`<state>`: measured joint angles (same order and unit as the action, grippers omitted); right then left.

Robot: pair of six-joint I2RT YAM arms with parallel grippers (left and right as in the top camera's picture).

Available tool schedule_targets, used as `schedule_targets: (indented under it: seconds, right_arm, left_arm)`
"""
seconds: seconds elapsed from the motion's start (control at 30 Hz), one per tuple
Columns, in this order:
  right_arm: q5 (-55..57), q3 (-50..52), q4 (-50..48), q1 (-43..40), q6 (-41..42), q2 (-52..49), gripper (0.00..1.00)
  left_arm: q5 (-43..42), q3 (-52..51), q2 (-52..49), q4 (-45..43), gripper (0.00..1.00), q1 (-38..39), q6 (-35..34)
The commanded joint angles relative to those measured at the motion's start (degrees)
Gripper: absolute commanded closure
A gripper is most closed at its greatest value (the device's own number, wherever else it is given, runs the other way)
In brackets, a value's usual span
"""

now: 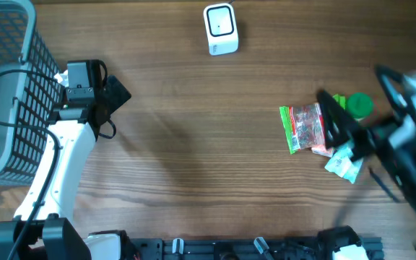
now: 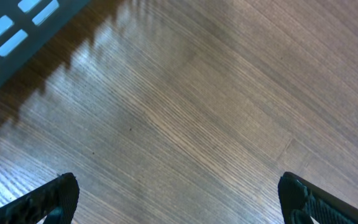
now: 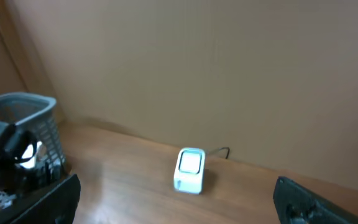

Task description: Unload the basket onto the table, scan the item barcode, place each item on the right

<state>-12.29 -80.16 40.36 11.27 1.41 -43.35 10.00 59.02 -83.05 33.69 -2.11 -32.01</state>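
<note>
Scanner [image 1: 220,29] one, basket [image 1: 9,43] one, items [image 1: 308,128] four; left hand [image 2: 179,190] and right hand [image 3: 176,191] both released.

Overhead: hangs above the table [image 1: 193,144] and faces straight down, far enough off to take in the basket [image 1: 6,87] at the left and the barcode scanner [image 1: 220,29] at the far edge.
Left wrist: low and close over the wood, tilted down; a basket [image 2: 5,31] corner sits at its upper left and its own fingertips [image 2: 48,199] in the lower corners.
Right wrist: raised on the right side, looking nearly level towards the far wall [image 3: 197,62]; the barcode scanner [image 3: 190,169] is at mid-distance, the basket [image 3: 23,115] at the left.
Shared: overhead and right wrist both show barcode scanner and basket; left wrist shares only the basket's edge and the wood beside it with overhead.
</note>
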Motion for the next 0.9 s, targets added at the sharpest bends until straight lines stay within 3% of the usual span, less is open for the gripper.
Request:
schedule_targets:
  seconds: [0.0, 0.23, 0.4, 0.6, 0.87]
  right_arm:
    - [4.31, 0.98, 0.9, 0.02, -2.97, 6.67, 0.0]
    - [6.25, 18.82, -0.37, -0.85, -2.69, 23.32, 0.0]
    - [6.03, 32.98, -7.58, -3.43, -2.75, 34.03, 0.0]
    - [6.05, 48.33, -26.51, -4.17, -2.93, 43.12, 0.0]
    - [5.84, 64.37, -55.74, -4.24, -2.69, 43.12, 0.0]
  left_arm:
    - [-0.09, 0.55, 0.0, -0.04, 0.0, -0.26, 0.26]
    - [-0.09, 0.57, 0.0, -0.04, 0.0, -0.28, 0.26]
    - [-0.09, 0.55, 0.0, -0.04, 0.0, -0.26, 0.26]
    - [-0.09, 0.55, 0.0, -0.04, 0.0, -0.26, 0.26]
    - [-0.09, 0.55, 0.0, -0.04, 0.0, -0.26, 0.26]
